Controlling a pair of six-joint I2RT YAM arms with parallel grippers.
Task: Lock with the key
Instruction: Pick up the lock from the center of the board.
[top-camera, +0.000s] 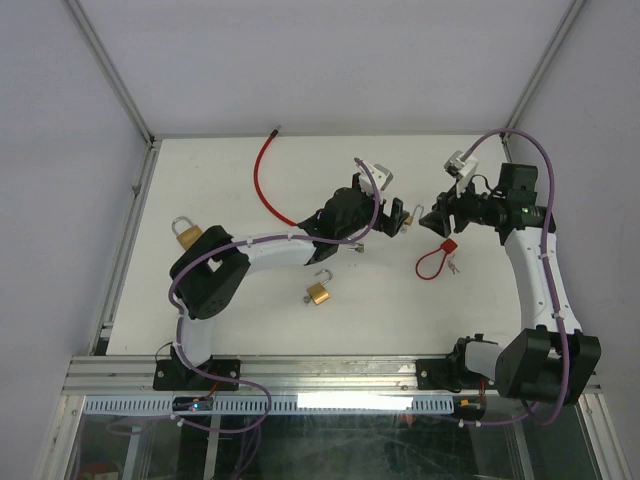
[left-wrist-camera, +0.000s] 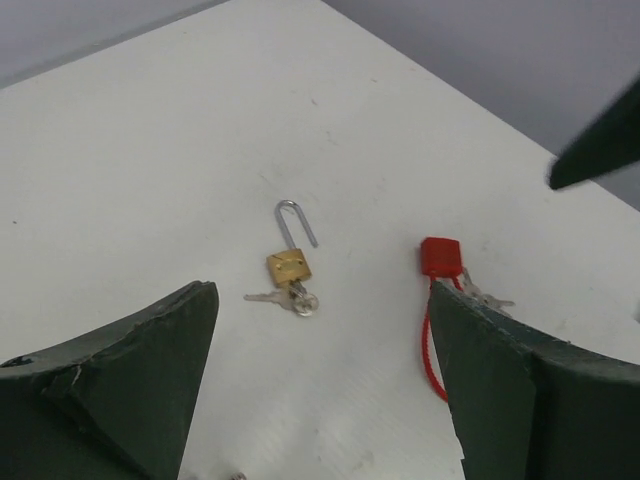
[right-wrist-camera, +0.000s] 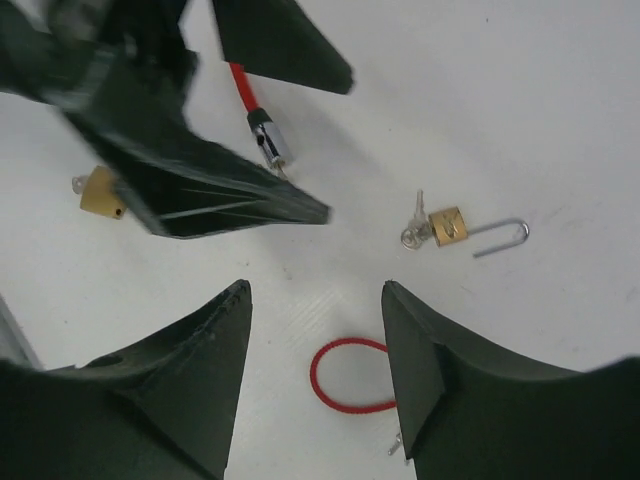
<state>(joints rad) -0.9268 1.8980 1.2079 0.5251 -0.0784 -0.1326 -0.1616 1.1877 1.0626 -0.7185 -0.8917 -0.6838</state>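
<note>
A small brass padlock (left-wrist-camera: 288, 265) lies on the white table with its shackle swung open and its keys (left-wrist-camera: 292, 299) at the base. It also shows as the padlock (top-camera: 319, 293) in the top view and as the padlock (right-wrist-camera: 449, 226) in the right wrist view. My left gripper (top-camera: 395, 216) hovers above the table's middle, open and holding nothing (left-wrist-camera: 322, 295). Facing it closely, my right gripper (top-camera: 432, 220) is open too and holds nothing (right-wrist-camera: 315, 290). A red cable lock (left-wrist-camera: 441, 256) with its own keys (top-camera: 455, 266) lies under the right gripper.
A second brass padlock (top-camera: 187, 233) sits at the table's left side. A long red cable (top-camera: 263, 178) with a metal end (right-wrist-camera: 270, 143) runs toward the back. The table (top-camera: 167, 314) has a raised rail on its left and near edges.
</note>
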